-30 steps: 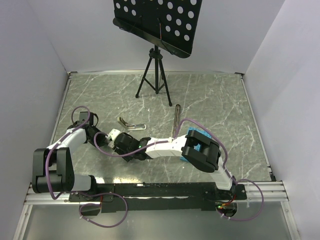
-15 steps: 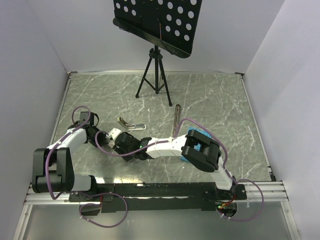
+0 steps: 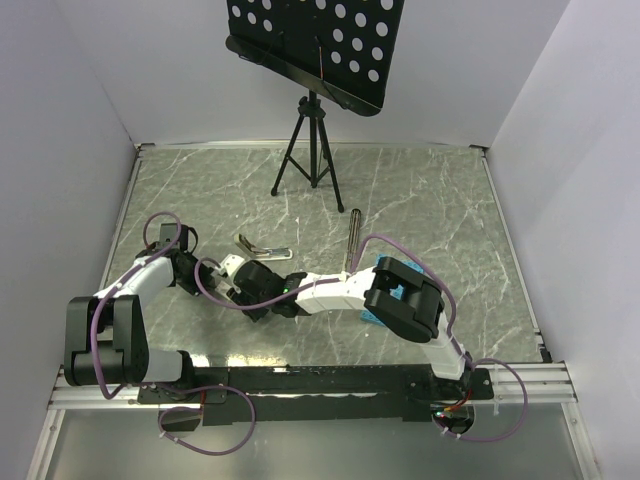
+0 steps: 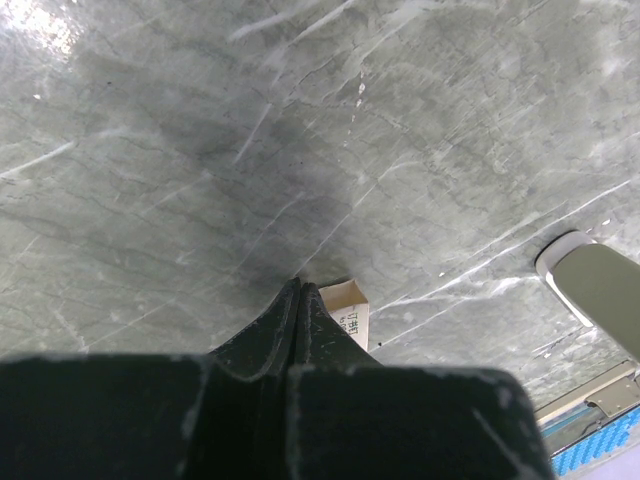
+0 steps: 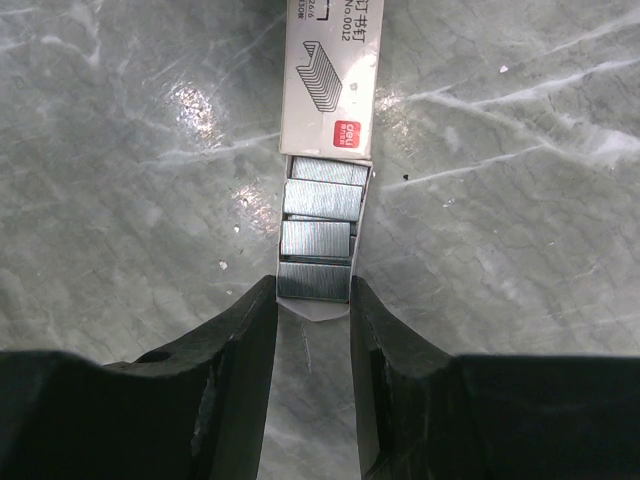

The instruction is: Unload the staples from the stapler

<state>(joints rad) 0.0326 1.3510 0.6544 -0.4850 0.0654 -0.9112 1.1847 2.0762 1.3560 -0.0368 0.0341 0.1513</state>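
The stapler [image 3: 262, 247], slim, silvery and V-shaped, lies open on the marble table just beyond both grippers, untouched. In the right wrist view a white staple box [image 5: 332, 80] has its inner drawer pulled out toward me, with several silvery strips of staples [image 5: 318, 240] lined up in it. My right gripper [image 5: 312, 290] grips the near end of that drawer, a finger pressed on each side. My left gripper [image 4: 298, 290] is shut with nothing between its fingers, its tip down at the box's cardboard corner [image 4: 345, 305]. In the top view the two grippers meet at the box [image 3: 231, 265].
A long dark metal bar [image 3: 353, 235] lies right of the stapler. A blue perforated tray [image 3: 372, 300] sits mostly under my right arm's elbow. A black tripod stand [image 3: 312, 150] with a perforated board rises at the table's back. White walls close in both sides.
My right gripper and forearm have shifted slightly to the right, away from the left gripper. The left arm has barely moved. Both grippers keep their state.
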